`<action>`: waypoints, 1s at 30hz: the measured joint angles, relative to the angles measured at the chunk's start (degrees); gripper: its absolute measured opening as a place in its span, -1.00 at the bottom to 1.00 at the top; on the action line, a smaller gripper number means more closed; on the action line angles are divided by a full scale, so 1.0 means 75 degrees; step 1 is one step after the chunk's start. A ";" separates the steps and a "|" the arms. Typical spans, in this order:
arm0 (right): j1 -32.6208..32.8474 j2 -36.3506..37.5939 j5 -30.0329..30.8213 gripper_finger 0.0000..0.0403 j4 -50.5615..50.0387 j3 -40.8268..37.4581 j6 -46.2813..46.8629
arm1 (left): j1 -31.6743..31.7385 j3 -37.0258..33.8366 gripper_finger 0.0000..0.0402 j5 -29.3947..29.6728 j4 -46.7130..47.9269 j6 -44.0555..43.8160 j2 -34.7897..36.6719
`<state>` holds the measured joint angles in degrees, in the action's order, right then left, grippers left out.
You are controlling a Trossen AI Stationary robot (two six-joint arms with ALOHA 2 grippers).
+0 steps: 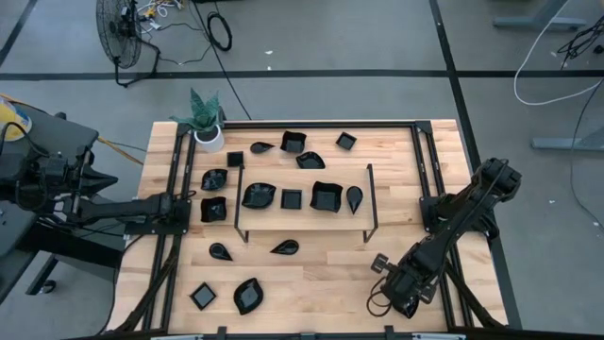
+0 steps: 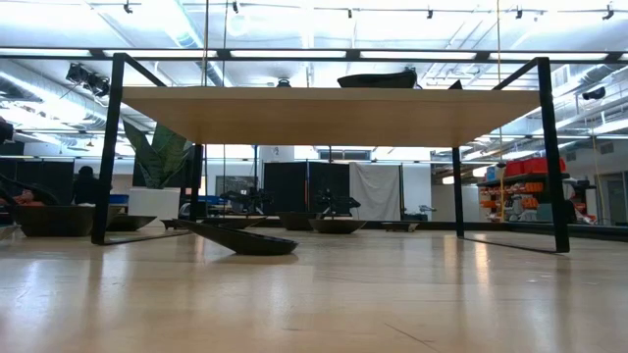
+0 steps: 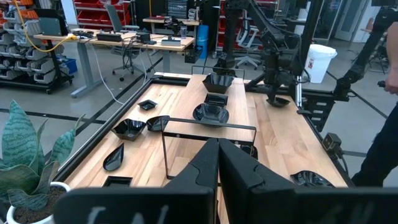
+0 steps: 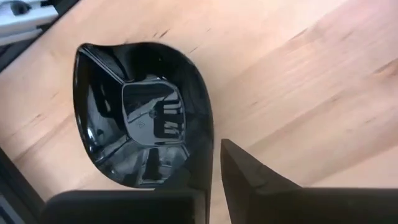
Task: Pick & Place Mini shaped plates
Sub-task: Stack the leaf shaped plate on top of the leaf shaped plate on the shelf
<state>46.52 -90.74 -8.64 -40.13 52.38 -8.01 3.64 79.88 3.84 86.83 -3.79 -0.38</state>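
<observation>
We see the right claw (image 4: 214, 171) low at the near right corner of the pale wooden plank table (image 1: 311, 283), its dark fingers pinched narrow on the rim of a small glossy black dish with a squared centre and curved, leaf-like edge (image 4: 140, 115). One finger sits inside the bowl wall, the other just outside it. From the wrist view the dish looks to be at or just above the wood; we cannot tell whether it is touching.

The other mini shaped plates lie scattered across the table: a cluster of squares and teardrops (image 1: 283, 196) on and around the thin black-framed wooden shelf (image 1: 302, 203), a wavy leaf dish (image 1: 248, 296) and a small square one (image 1: 202, 296) near the front left, two teardrops (image 1: 253, 249) ahead of the frame.

The left claw (image 3: 217, 168) waits at the left edge of the table, fingers pressed together and holding nothing, near the white pot with a green plant (image 1: 208, 127).

We judge these dishes to be light, rigid and quite slick, likely hard plastic or glazed ware, so they could slide or twist in a pinch. The raised rim is the only practical hold; gripping a straight stretch of wall, deep enough to seat both fingers, seems safest.
</observation>
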 joint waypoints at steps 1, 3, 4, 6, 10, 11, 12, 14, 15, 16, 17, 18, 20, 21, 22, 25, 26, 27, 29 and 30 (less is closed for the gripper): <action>-0.0028 0.0048 -0.0010 -0.82 -0.0002 0.0000 0.0001 | 0.0000 0.0000 -0.91 0.0000 0.0000 0.0000 0.0000; -0.0100 0.0114 -0.0096 -0.82 -0.0012 0.0000 0.0013 | 0.0000 0.0000 -0.91 0.0002 -0.0001 0.0003 0.0000; -0.0135 0.0139 -0.0161 -0.82 -0.0011 0.0000 0.0017 | 0.0000 0.0000 -0.91 0.0001 0.0002 0.0000 0.0000; -0.0170 0.0172 -0.0189 -0.82 -0.0022 0.0000 0.0023 | 0.0000 0.0000 -0.91 0.0001 -0.0001 0.0001 0.0000; -0.0199 0.0177 -0.0187 -0.81 0.0007 0.0000 0.0010 | 0.0000 0.0000 -0.91 0.0000 0.0000 0.0000 0.0000; -0.0198 0.0177 -0.0188 -0.80 0.0056 0.0000 0.0006 | 0.0000 0.0000 -0.91 0.0003 0.0000 0.0003 0.0000; -0.0198 0.0177 -0.0191 -0.78 0.0112 0.0000 0.0004 | 0.0000 0.0000 -0.91 0.0000 0.0001 0.0000 0.0000; -0.0196 0.0177 -0.0194 -0.71 0.0216 0.0000 0.0003 | 0.0000 0.0000 -0.91 0.0000 0.0000 0.0000 0.0000; -0.0194 0.0177 -0.0195 -0.67 0.0236 0.0000 0.0003 | 0.0000 0.0000 -0.91 0.0000 0.0001 0.0001 0.0000; -0.0179 0.0177 -0.0195 -0.63 0.0249 0.0000 0.0003 | 0.0000 0.0000 -0.91 0.0001 0.0001 0.0000 0.0000; -0.0169 0.0167 -0.0195 -0.58 0.0284 0.0000 -0.0002 | -0.0001 0.0000 -0.91 0.0003 0.0001 0.0000 0.0000; -0.0166 0.0151 -0.0195 -0.53 0.0343 0.0000 -0.0018 | -0.0001 0.0000 -0.91 0.0000 0.0001 0.0002 0.0000; -0.0157 0.0143 -0.0205 -0.43 0.0424 0.0000 -0.0061 | -0.0002 0.0000 -0.91 0.0000 0.0002 -0.0001 0.0000; -0.0155 0.0143 -0.0220 -0.39 0.0474 0.0000 -0.0066 | -0.0003 0.0000 -0.91 0.0000 0.0002 0.0000 0.0000; -0.0155 0.0143 -0.0232 -0.35 0.0524 0.0000 -0.0079 | 0.0000 0.0000 -0.91 0.0001 0.0002 0.0001 0.0000; -0.0155 0.0143 -0.0255 -0.26 0.0592 0.0000 -0.0164 | -0.0001 0.0000 -0.91 0.0000 0.0002 0.0000 0.0000; -0.0155 0.0143 -0.0256 -0.24 0.0584 0.0000 -0.0191 | 0.0000 0.0000 -0.91 0.0000 0.0002 0.0003 0.0000; -0.0155 0.0132 -0.0257 -0.23 0.0585 0.0000 -0.0201 | 0.0000 0.0000 -0.91 0.0000 0.0002 0.0003 0.0000; -0.0158 0.0038 -0.0370 -0.22 0.0599 0.0003 -0.0207 | -0.0001 0.0000 -0.91 0.0001 -0.0001 -0.0001 0.0000; -0.0150 -0.0030 -0.0427 -0.22 0.0585 0.0003 -0.0230 | -0.0001 0.0000 -0.91 0.0000 0.0001 0.0003 0.0000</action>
<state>45.40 -90.96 -11.84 -35.74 52.40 -9.73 3.63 79.88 3.84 86.84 -3.77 -0.38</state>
